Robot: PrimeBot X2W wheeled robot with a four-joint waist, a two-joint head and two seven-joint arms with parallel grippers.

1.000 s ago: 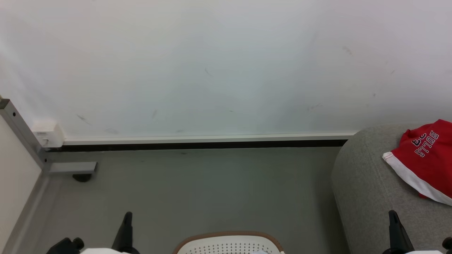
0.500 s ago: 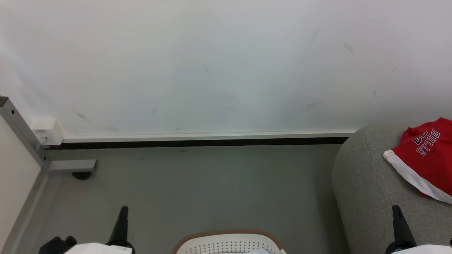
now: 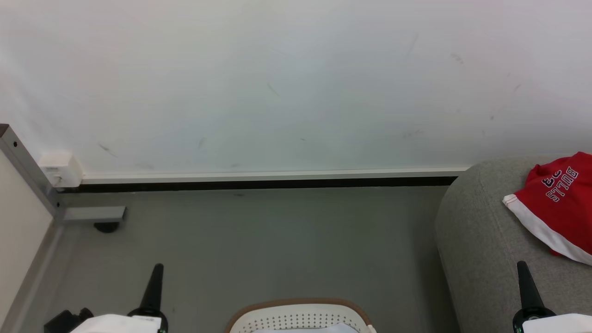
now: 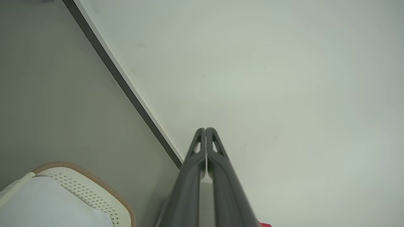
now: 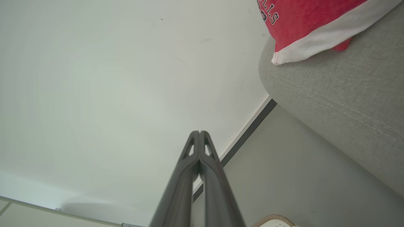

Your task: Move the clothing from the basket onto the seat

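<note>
A red garment (image 3: 562, 199) with a white hem band and white lettering lies on the grey seat (image 3: 481, 240) at the right; it also appears as clothing (image 5: 303, 22) on the seat (image 5: 331, 94) in the right wrist view. The white perforated basket (image 3: 300, 319) with a brown rim sits at the bottom centre, a white cloth (image 4: 47, 205) inside the basket (image 4: 94, 192). My left gripper (image 3: 156, 270) is shut and empty, left of the basket. My right gripper (image 3: 522, 268) is shut and empty, in front of the seat. Both point up at the wall in the wrist views: left gripper (image 4: 205, 130), right gripper (image 5: 199, 132).
A white wall (image 3: 277, 83) with a dark baseboard (image 3: 259, 184) runs across the back. A grey metal frame leg (image 3: 27, 175) and foot (image 3: 95, 213) stand at the left. Grey floor (image 3: 259, 245) lies between basket and wall.
The head view has shifted slightly, so the scene sits a little higher. Both gripper tips show a little higher, and pale forearms show more at the bottom corners. Both grippers stay shut.
</note>
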